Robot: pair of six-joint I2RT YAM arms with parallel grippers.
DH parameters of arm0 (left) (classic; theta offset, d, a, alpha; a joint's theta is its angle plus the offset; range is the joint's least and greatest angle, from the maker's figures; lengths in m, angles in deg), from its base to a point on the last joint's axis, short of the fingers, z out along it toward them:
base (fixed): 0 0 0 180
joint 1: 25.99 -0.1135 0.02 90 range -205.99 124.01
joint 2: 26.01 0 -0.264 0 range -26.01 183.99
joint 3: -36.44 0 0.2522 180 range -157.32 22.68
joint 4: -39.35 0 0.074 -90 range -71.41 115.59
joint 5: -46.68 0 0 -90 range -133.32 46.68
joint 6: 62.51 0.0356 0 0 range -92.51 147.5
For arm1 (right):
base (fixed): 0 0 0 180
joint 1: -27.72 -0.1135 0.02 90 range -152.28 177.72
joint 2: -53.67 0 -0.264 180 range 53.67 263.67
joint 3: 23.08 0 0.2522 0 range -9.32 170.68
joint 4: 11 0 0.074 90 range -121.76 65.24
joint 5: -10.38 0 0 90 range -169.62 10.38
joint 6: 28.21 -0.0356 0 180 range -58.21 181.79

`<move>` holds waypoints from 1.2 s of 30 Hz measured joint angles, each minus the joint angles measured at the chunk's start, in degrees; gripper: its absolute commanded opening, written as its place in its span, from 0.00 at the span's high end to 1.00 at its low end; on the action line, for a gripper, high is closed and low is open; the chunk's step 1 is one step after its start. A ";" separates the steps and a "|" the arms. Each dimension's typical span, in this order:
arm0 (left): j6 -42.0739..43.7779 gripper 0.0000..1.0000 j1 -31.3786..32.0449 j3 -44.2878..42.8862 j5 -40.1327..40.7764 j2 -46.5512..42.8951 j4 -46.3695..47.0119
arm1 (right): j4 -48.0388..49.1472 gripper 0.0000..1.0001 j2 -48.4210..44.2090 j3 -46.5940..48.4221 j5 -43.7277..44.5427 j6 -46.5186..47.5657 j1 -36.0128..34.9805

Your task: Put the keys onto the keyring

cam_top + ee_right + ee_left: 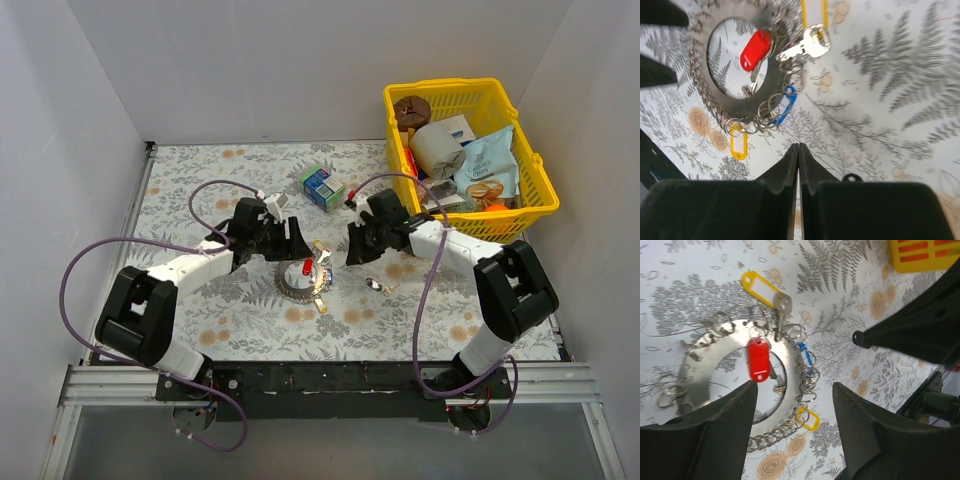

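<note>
The grey ridged keyring [291, 288] lies on the floral table between my two grippers. Coloured keys sit on and around it: red [759, 359], blue [806, 355], small yellow [809, 418], and a large yellow tag [759, 287] joined to a silver key [781, 307]. My left gripper [795, 387] is open and empty, hovering over the ring's far rim. My right gripper [798, 146] is shut with nothing between the fingers, just off the ring [747, 102] beside the blue key [783, 107]. A loose small key [373, 284] lies right of the ring.
A yellow basket [545, 205] full of goods stands at the back right. A blue-green carton [323, 187] sits behind the grippers. White walls close in the table on three sides.
</note>
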 measured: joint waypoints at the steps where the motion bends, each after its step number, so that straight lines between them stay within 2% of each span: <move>1: 0.39 0.43 0.92 -0.02 0.02 0.00 0.15 | 0.09 0.91 -0.94 0.00 -0.66 0.02 1.46; 6: 3.04 0.47 6.58 -0.24 0.81 1.09 0.39 | 1.40 0.91 -2.69 -0.94 -4.00 -0.24 6.47; 9: 4.90 0.51 10.27 -1.07 1.79 3.37 -0.15 | 1.81 0.90 -2.67 -2.86 -6.91 -0.42 7.34; 13: 6.49 0.51 13.70 -2.32 3.10 6.73 -1.11 | 1.92 0.90 -2.58 -4.17 -8.90 -0.48 7.89; 24: 7.52 0.51 17.46 -4.31 5.86 11.23 -1.27 | 3.19 0.90 -2.56 -4.59 -10.51 -0.46 8.04; 36: 7.26 0.51 17.81 -5.46 7.85 12.59 0.59 | 4.72 0.90 -2.12 -5.49 -11.80 -0.35 8.09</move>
